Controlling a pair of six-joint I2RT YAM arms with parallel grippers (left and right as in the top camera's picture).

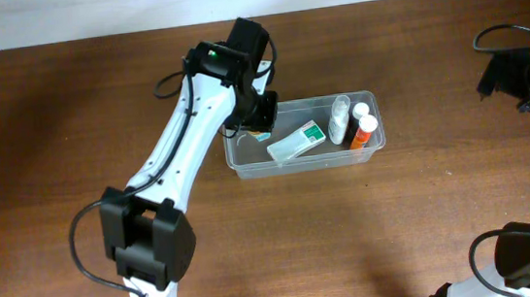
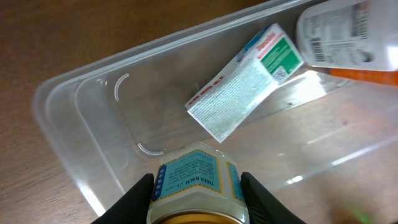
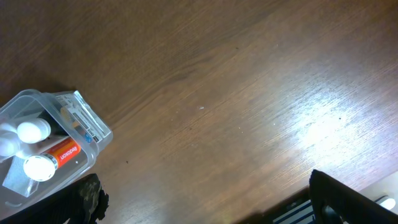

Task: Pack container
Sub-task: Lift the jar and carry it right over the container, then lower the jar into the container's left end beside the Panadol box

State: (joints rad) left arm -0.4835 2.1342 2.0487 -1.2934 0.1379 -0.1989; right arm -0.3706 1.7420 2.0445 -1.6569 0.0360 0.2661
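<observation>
The brown wooden tabletop point(image 1: 50, 140) carries the clear rectangular plastic container point(image 1: 301, 167) near its middle, a little toward the right edge. It is thin-walled and probably light, so it should flex and slide easily; the rim at a short end looks the best hold. Inside lie a white-and-green cardboard box point(image 1: 296, 143), a white plastic bottle point(image 1: 340, 119) and an orange tube point(image 1: 365, 131). The left gripper point(image 2: 198, 196), over the container's bare left end, clamps a small blue-labelled jar point(image 2: 196, 177). The right gripper point(image 3: 211, 208) gapes empty, well apart.

You see: container point(image 1: 306, 165) clear, colourless; box point(image 1: 296, 143) white with green band; tube point(image 1: 362, 137) orange, white cap; Tiger Balm jar point(image 2: 196, 180) label blue and cream; table point(image 1: 48, 121) brown, wood-grained.
</observation>
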